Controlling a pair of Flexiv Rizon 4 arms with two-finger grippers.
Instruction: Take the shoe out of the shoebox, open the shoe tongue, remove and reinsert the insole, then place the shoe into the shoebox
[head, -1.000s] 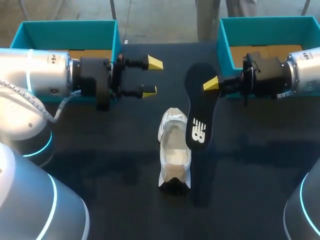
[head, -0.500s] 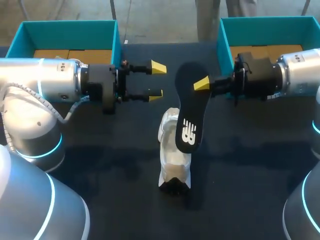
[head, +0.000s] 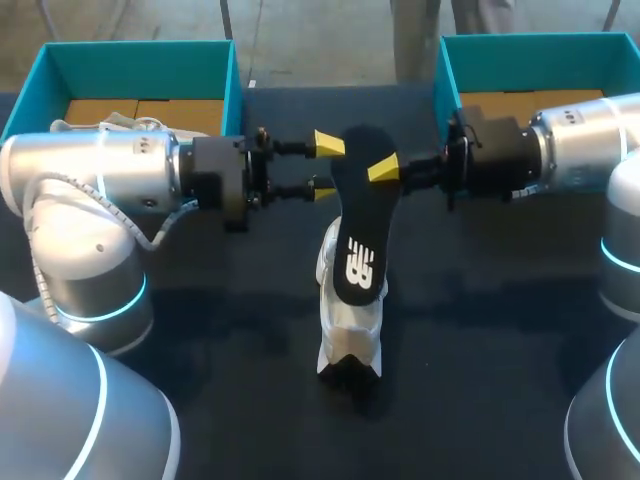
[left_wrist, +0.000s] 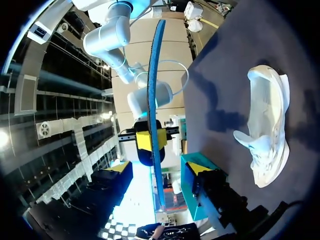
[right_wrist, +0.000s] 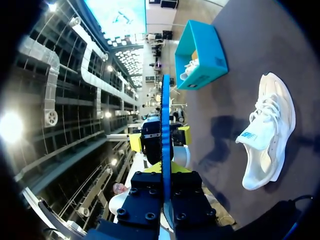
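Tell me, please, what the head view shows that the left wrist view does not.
Only the head view shows the left shoebox and the insole's black printed face. Only the left wrist view shows the insole edge-on, apart from the left gripper's open fingers on either side. Both show the white shoe on the table and the right gripper shut on the insole.

Insole (head: 358, 225) hangs between left claw (head: 325, 165) and right claw (head: 380, 170), blocking; shoe (head: 350, 330) underneath.
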